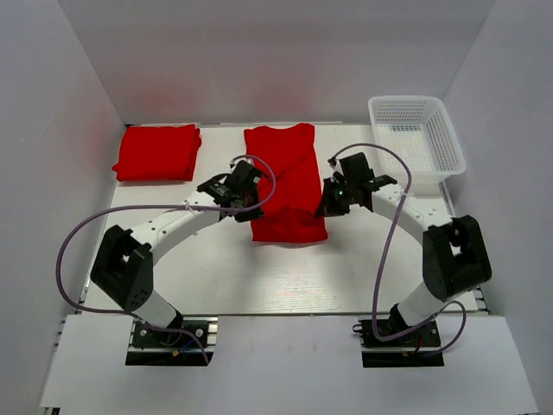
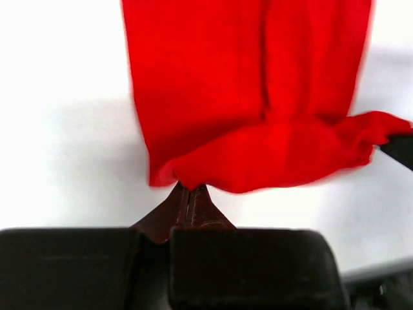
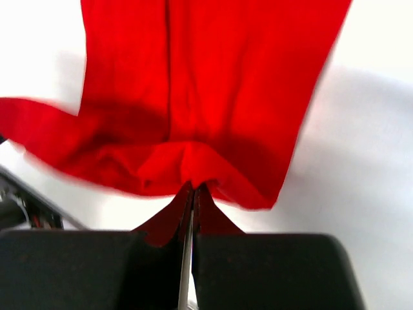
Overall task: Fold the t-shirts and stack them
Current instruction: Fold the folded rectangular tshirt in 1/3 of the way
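Centre t-shirt (image 1: 285,177) is lying as a long red strip mid-frame on the white table (image 1: 216,277), far end flat, near end doubling back in a loose fold. Folded t-shirt (image 1: 157,152) is sitting at upper left of the top view, well apart from both arms. White mesh basket (image 1: 415,134) is sitting at upper right. Only the top view is showing those two.

Wrist views are giving what the top view is hiding: the grips. Left gripper (image 2: 188,197) is pinching the near hem by its left corner, fingers pressed together on cloth. Right gripper (image 3: 193,194) is clamping the same hem near the right corner, likewise closed on fabric. Left wrist view is also catching a dark tip (image 2: 399,150) at its right edge, at the hem's far corner.

Cloth on the centre t-shirt is looking plain bright red, with a lengthwise crease running up it. The held hem is bunching over the layer below and throwing shadow on it.
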Controlling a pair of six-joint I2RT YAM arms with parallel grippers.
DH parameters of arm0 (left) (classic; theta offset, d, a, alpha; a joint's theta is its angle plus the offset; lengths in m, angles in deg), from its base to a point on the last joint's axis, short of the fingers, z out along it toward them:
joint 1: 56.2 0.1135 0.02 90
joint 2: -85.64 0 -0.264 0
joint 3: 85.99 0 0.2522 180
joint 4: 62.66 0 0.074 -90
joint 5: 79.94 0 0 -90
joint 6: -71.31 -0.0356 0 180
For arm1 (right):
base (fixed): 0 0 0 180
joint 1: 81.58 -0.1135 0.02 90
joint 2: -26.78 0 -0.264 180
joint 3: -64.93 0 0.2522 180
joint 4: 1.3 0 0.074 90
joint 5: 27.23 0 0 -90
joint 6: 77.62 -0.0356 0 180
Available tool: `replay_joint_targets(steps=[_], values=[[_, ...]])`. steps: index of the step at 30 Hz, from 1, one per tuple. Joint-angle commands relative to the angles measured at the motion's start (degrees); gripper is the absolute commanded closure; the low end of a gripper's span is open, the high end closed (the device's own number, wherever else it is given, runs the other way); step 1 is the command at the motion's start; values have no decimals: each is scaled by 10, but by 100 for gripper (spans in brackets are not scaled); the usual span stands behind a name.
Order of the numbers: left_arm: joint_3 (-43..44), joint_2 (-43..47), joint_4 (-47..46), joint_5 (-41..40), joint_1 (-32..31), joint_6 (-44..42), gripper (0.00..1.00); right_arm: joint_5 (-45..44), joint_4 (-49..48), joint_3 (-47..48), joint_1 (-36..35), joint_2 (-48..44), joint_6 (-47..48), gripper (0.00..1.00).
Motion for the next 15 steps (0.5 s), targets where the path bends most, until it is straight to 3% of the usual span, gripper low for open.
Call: replay_joint_targets(steps=[1,15], values=[[45,-30,-1,-24,35,-34,100,5,1,78,12,42,29,100],[168,-167,-117,26,113,-167,100,-6,35,281,51,182,94,100]])
